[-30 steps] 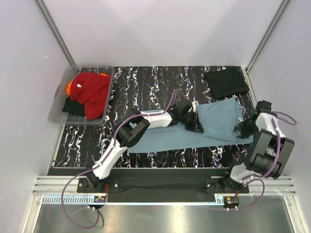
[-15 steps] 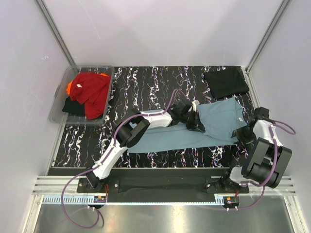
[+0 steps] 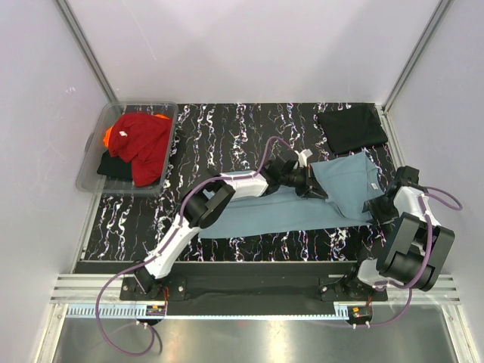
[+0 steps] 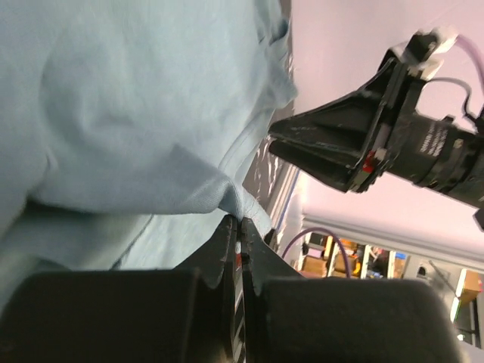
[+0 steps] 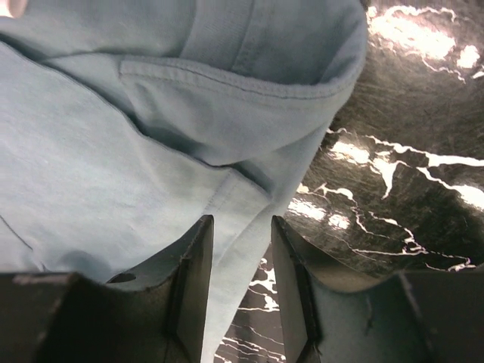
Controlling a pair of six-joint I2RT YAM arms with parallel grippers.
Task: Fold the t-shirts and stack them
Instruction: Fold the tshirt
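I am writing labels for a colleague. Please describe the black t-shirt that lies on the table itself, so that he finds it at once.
Look at the far right corner of the black marbled table. There the black t-shirt lies folded flat, just beyond the spread teal-blue t-shirt. The other black shirt sits crumpled in the clear tub at the far left; this one is a neat rectangle.

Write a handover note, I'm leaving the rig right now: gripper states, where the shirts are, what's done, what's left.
Left gripper: shut on a fold of the teal shirt, which lies mid-table.
Right gripper: open, over that shirt's right end, gripping nothing.
Black shirt: folded, far right corner.
Tub, far left: red shirt, orange shirt, second black shirt, all unfolded.
Done: one shirt folded.
Left: finish the teal shirt, stack it, then the tub's three.
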